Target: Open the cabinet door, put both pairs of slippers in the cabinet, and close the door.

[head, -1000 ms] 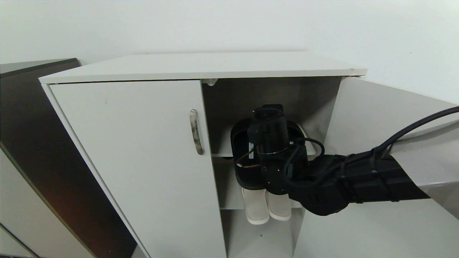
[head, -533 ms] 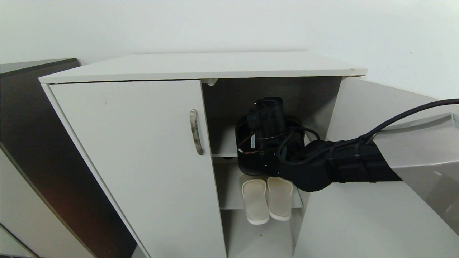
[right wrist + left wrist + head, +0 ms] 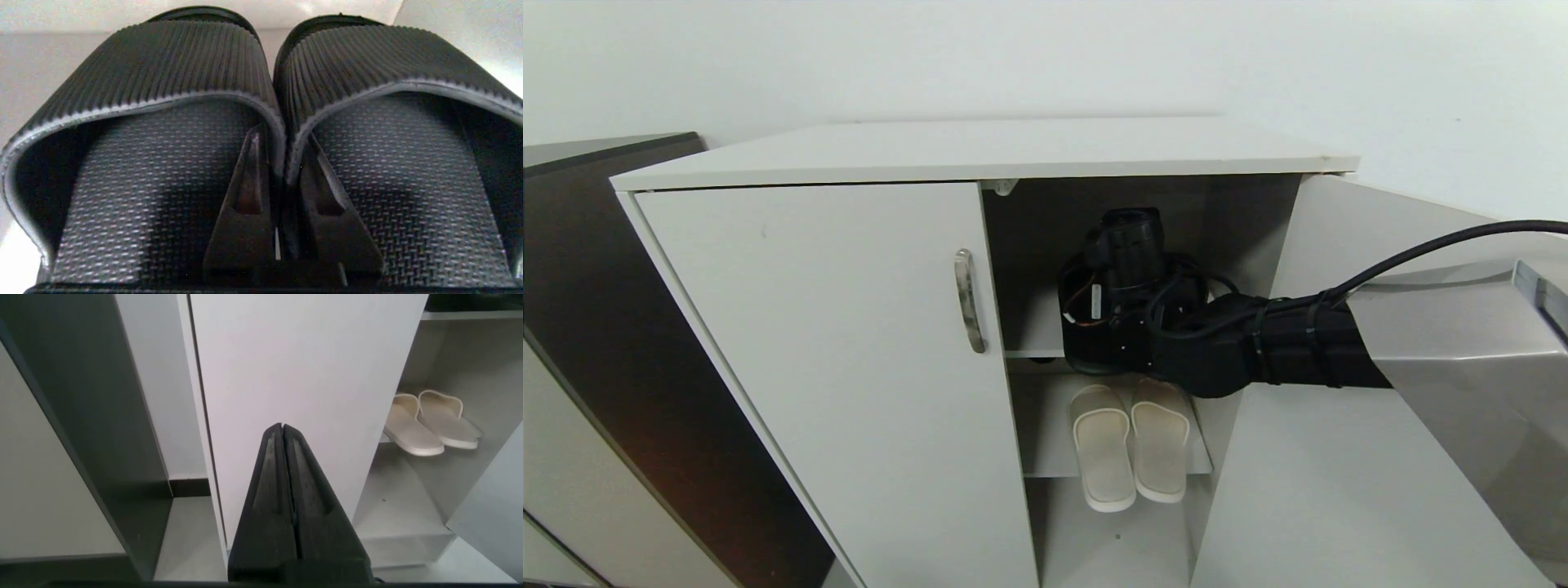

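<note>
Right gripper pinched on inner walls of black slippers, toes pointing into cabinet over upper shelf. Left gripper closed, empty.

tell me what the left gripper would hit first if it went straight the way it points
Most likely the closed door: the left gripper, shut, points at its plain panel. How near it is cannot be told.

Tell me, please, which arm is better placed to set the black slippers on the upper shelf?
Right. The right gripper holds the black slippers inside the cabinet, at the upper shelf. The left gripper is shut, empty, facing the closed door.
</note>
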Controlling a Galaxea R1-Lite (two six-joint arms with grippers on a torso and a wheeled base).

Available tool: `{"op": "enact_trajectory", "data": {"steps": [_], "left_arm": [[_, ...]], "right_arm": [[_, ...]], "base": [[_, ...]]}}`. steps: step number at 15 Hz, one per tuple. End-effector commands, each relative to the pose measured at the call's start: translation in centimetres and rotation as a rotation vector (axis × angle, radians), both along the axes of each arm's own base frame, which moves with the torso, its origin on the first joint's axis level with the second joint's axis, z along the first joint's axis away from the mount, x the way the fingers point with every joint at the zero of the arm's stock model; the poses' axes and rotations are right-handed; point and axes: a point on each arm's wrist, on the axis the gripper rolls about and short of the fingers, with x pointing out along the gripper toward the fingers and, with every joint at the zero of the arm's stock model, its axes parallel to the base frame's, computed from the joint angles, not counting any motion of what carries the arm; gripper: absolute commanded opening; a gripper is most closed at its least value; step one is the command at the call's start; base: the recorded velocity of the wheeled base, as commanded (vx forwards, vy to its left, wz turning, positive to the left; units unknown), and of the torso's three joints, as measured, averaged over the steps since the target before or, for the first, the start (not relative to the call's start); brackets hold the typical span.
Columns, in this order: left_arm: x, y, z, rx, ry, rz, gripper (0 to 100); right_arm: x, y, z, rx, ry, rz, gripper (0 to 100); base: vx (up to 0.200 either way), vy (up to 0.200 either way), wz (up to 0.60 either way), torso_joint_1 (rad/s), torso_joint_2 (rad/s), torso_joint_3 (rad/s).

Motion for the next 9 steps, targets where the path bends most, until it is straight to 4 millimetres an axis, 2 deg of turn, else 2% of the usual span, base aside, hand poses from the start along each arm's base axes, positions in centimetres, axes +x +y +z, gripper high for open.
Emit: {"op": "enact_trajectory", "data": {"steps": [1,9], "left_arm": [[0.01,0.0,-0.01,0.0,0.003,0.001,0],[0.01,0.0,0.0,0.0,0.001,0.0,0]], "right_arm": [[0.39,0.15,-0.13,0.003,-0.005,-0.003,0],[1.05,-0.04,-0.9,-0.011,0.007,-0.013,0]], "base": [[0.0,0.0,0.0,0.0,0.0,0.0],[0.0,0.0,0.0,0.0,0.0,0.0]]}}
